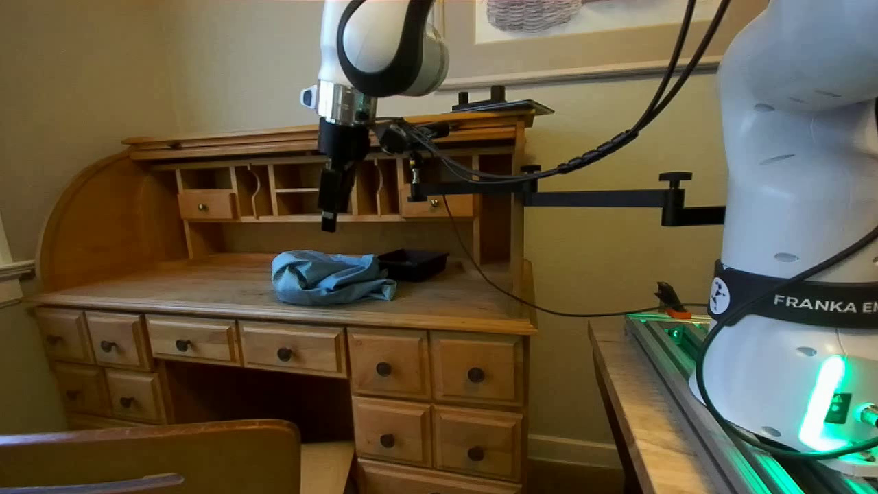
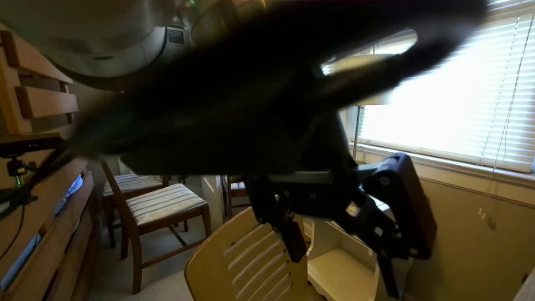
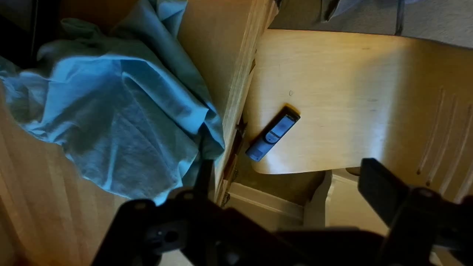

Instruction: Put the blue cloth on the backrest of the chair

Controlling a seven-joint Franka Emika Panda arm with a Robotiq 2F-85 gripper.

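One roll-top desk [image 1: 206, 280] bears the material, and the slotted chair [image 2: 211, 267] stands before its front edge, with the backrest [image 1: 226, 454] on the side away from the desk. The blue cloth [image 1: 329, 278] lies crumpled on the desktop, one fold reaching the desk's front edge in the wrist view; whether any of it overhangs cannot be settled. Your gripper [image 3: 289, 179] hangs above the level of the desktop, fingers spread apart, nothing held. Assessment: the step in hand is the pick-up, and the grasp is not yet made. In the wrist view one finger lines up with the cloth's border and the other with the chair, so you would do well to shift inward over the desk until both straddle a raised fold. Descend straight, stop short of pressing the desktop, and take a thick pinch; a thin one could slip. Lift high enough that trailing fabric clears the desk's edge, then the backrest. Black tray [image 1: 418, 269]: on the desk, just beside the cloth; contact undetermined, so keep your fingers off its rim. Handset [image 3: 273, 133], by its look: on the seat [image 3: 321, 85], at the end facing the desk; a low, dragging corner could sweep it off.
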